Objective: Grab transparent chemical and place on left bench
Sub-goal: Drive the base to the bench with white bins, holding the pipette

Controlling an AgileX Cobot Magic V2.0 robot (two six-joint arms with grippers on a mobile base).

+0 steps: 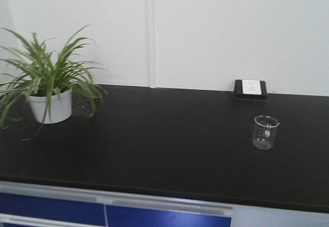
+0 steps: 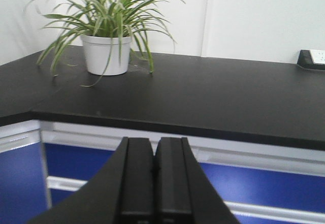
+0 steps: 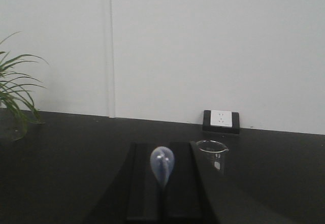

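The right jaws pinch the pipette (image 3: 162,165). Only its rounded, pale bulb shows, standing up out of the seam between them. The stem and tip are hidden below the bulb, so we cannot tell how far they reach or which way they point. The bulb is blurred and faintly bluish.

Just beyond these jaws and a little to the right stands the beaker (image 3: 212,155) on the black worktop (image 1: 164,150). Its lower left part is hidden behind the right-hand jaw, and its printed marks are too soft to read. Farther beyond it, against the wall, sits the socket (image 3: 221,121). Far to the left of these jaws, only a few leaves of the plant (image 1: 46,83) come in at the picture's edge, and its pot is a dim shape in shadow.

The left jaws are pressed together with nothing between them, out in front of the worktop's edge and above the blue drawer fronts (image 2: 264,186). The plant stands beyond them to the left. Far to their right the socket is cut off by the frame.
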